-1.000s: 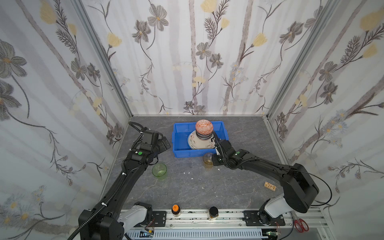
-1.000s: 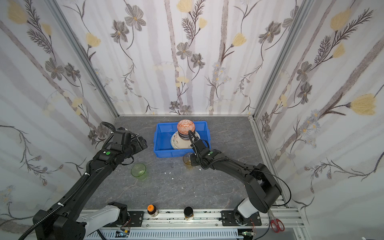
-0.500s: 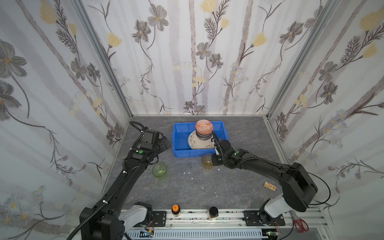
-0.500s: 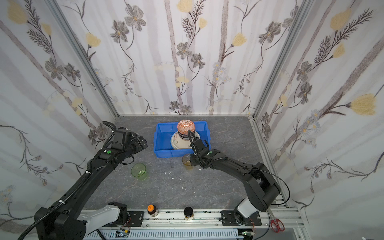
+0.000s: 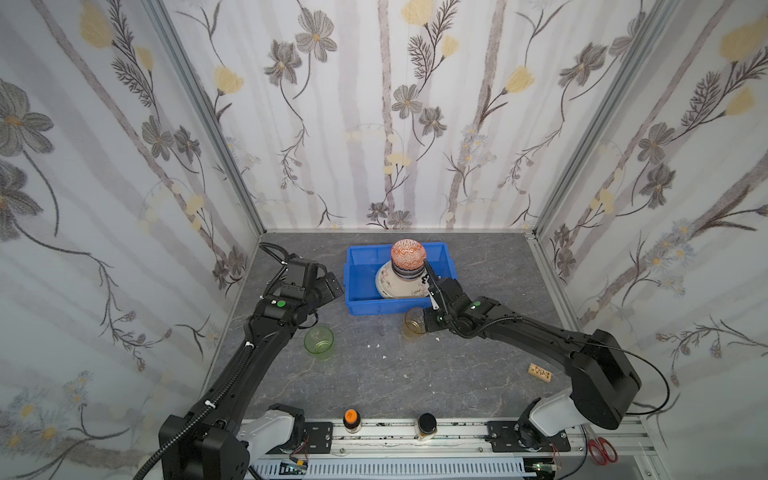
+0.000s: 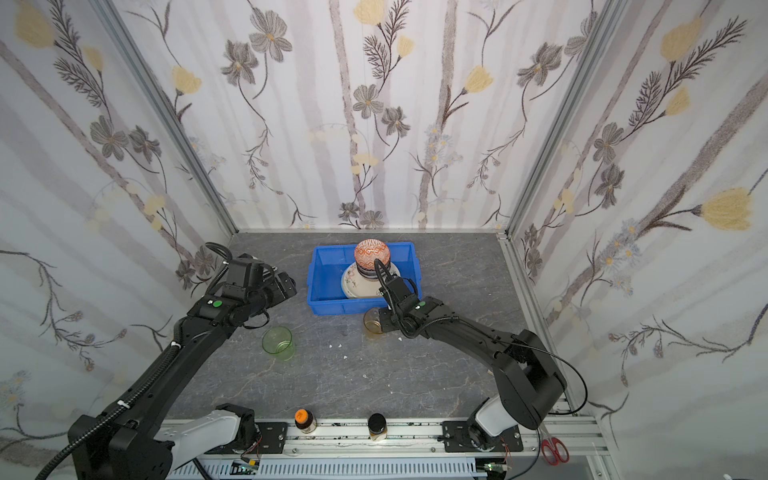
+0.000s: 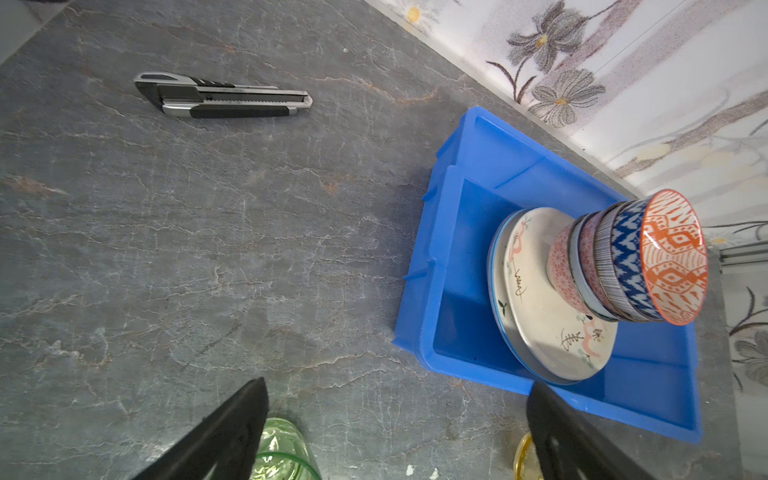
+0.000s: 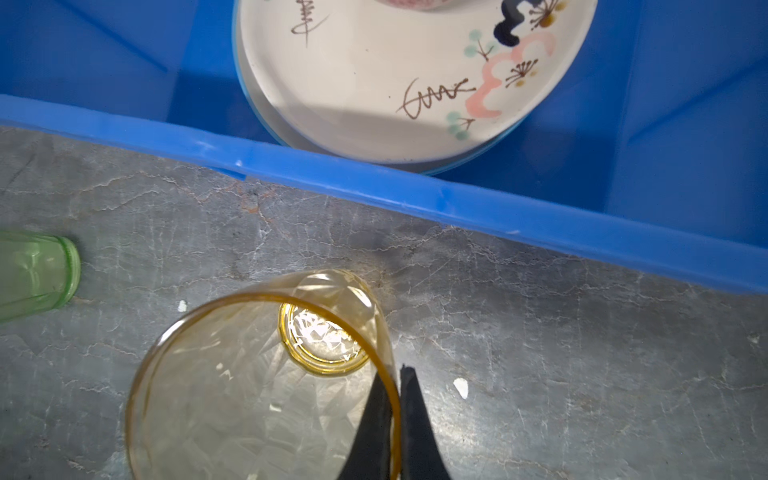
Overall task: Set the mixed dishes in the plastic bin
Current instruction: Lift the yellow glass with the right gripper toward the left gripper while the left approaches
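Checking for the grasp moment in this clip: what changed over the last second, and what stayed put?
The right hand closed on the wall of the amber tumbler, one finger inside and one outside. The tumbler is still on the table beside the blue bin. Unchanged: the left hand is open near the green tumbler, and the plates and stacked bowls are in the bin.

I find the table top (image 7: 208,249) grey, stone-veined and matt. Bin (image 7: 457,216): blue plastic, smooth, with a faint sheen. Plates (image 8: 374,83) and bowls (image 7: 623,266): glazed ceramic, glossy, with painted patterns. Amber tumbler (image 8: 249,374) and green tumbler (image 8: 37,270): clear tinted glass, faceted and shiny. Knife (image 7: 224,97): bright metal with matt black grip panels. My left gripper (image 7: 397,384) has matt black fingers (image 7: 232,428).
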### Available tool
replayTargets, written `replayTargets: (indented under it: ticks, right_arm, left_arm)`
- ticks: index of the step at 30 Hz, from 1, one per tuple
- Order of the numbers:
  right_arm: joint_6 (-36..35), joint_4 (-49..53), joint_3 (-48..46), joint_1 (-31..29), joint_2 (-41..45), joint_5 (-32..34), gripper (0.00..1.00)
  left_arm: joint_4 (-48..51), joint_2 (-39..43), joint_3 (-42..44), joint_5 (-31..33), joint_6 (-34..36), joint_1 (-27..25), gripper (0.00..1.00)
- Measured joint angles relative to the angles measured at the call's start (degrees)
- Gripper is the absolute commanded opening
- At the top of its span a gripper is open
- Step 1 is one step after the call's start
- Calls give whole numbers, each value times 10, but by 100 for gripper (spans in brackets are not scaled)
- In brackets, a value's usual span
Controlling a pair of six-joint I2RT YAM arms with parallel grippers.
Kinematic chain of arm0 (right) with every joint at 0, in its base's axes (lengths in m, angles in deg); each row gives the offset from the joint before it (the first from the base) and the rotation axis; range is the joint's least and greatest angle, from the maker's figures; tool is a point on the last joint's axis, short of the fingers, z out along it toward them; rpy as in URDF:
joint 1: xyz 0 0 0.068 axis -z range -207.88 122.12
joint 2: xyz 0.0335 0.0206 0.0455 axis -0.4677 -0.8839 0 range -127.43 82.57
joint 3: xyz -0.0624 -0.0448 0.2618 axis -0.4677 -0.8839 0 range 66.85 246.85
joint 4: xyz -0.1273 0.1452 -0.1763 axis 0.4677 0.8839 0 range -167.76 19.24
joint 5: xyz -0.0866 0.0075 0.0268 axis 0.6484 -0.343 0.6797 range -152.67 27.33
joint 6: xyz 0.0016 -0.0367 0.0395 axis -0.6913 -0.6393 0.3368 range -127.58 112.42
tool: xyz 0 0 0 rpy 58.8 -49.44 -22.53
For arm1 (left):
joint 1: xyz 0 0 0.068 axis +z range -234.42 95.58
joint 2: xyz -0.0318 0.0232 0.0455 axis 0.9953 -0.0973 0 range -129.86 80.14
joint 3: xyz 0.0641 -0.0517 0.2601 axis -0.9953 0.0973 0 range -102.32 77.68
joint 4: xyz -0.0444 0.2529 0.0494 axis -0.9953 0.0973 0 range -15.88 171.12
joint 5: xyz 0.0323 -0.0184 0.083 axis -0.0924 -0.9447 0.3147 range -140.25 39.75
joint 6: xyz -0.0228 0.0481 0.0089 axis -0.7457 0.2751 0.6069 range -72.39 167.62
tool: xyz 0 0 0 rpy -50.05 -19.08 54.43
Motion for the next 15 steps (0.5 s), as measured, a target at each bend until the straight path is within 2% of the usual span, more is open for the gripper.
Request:
replayTargets:
  ticks: [4, 7, 15]
  right_arm:
    - [0, 23, 33, -10, 8, 7, 0]
    - [0, 45, 67, -16, 7, 14, 0]
    - [-7, 89, 148, -36, -36, 38, 0]
  left_arm:
    - [3, 17, -3, -14, -25, -42, 100]
    - [5, 19, -13, -14, -45, -97, 100]
    - [10, -17, -35, 9, -83, -210, 100]
